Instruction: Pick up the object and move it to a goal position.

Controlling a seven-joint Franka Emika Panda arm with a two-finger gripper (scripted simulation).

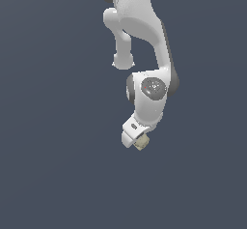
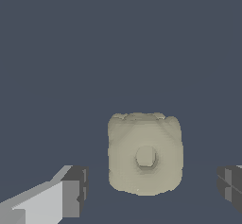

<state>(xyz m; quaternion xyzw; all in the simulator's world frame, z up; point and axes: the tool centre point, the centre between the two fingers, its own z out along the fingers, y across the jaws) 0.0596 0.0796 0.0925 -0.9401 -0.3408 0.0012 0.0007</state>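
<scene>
Approach step in hand: the hand (image 2: pixel 151 190) stands wide, its 2 fingers (image 2: pixel 73 190) flanking but clear of the object (image 2: pixel 145 154) on the desk, so the next move calls for closing squarely before lifting.

Beige object (image 2: pixel 144 154), white arm (image 1: pixel 144 44), slate backdrop.

In the exterior view the arm's (image 1: pixel 144 39) upper links run off the top edge, but its base is in sight behind, and the gripper (image 1: pixel 136 140) hides most of the object (image 1: pixel 141 144), leaving only a small tan corner too tiny to read. There the fingers cannot be made out singly. In the wrist view both fingers (image 2: pixel 71 192) are cut by the picture's edges, one showing only its dark pad.
</scene>
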